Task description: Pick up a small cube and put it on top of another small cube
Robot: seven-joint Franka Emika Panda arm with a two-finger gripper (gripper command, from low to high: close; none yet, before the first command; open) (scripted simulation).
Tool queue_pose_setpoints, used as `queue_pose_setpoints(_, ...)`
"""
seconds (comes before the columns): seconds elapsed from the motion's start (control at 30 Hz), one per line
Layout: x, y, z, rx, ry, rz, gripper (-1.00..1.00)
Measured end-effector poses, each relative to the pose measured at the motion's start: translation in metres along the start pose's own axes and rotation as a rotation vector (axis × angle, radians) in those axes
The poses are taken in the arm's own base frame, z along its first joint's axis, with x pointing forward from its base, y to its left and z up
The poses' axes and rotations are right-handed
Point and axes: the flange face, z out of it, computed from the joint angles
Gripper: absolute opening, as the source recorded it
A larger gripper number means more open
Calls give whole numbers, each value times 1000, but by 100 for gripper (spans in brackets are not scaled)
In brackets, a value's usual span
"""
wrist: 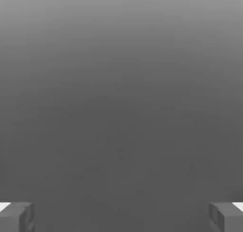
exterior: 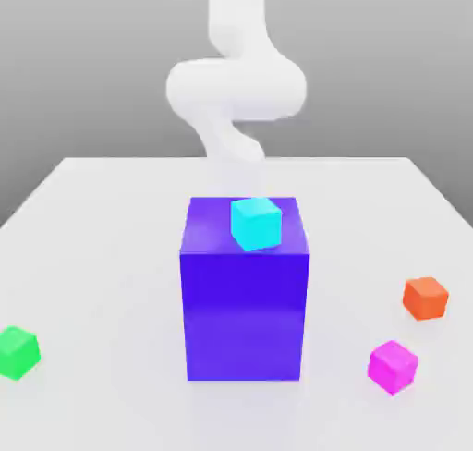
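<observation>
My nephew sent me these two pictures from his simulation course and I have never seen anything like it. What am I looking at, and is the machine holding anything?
These are computer-rendered views of one robot arm. The exterior view shows the white arm behind a pale grey table. On the table stands a big blue-violet block with a small cyan cube on top. Around it lie a small green cube, a small orange cube and a small magenta-pink cube. The other picture comes from a camera on the arm's hand: the two grey fingertips of its tool stand wide apart with nothing between them, so nothing is held.
</observation>
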Motion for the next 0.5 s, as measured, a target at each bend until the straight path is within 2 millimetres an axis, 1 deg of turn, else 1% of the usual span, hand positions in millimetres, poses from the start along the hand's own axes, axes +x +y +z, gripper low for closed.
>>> queue_pose_setpoints(0.1,-27,-11,66,-43,-89,-59,0)
queue_pose_setpoints(0.23,-75,-18,145,-99,-200,-139,0)
queue_pose_setpoints(0.37,-134,-15,214,-155,-308,-223,0)
queue_pose_setpoints(0.5,-202,0,272,-214,-412,-312,0)
